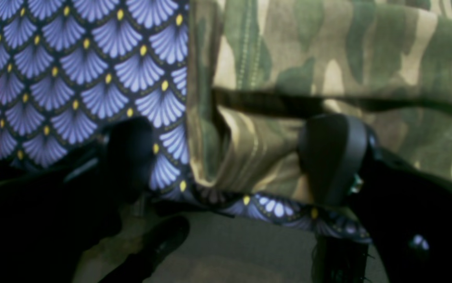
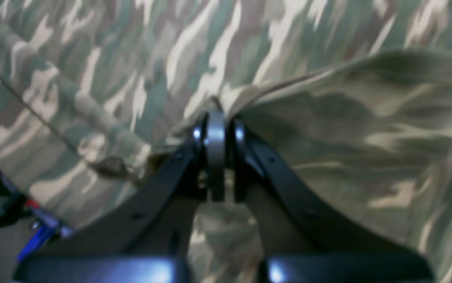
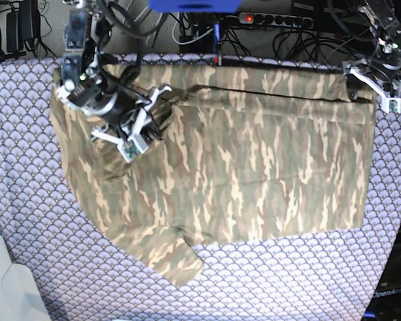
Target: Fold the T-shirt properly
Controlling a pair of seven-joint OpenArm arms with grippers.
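While L gripper (image 1: 230, 157) gapes, R gripper (image 2: 215, 129) pinches T-shirt (image 3: 254, 167) fold

You see the T-shirt (image 3: 254, 167) as soft, matt woven cloth with stitched hems, creased where it bunches. The tablecloth (image 3: 27, 221) beneath it is smooth printed cloth, also matt. The right gripper (image 2: 215, 129) shows black, semi-gloss plastic fingers (image 2: 159, 184); the left gripper (image 1: 226, 157) has dull, rubbery-looking black pads (image 1: 328, 157).
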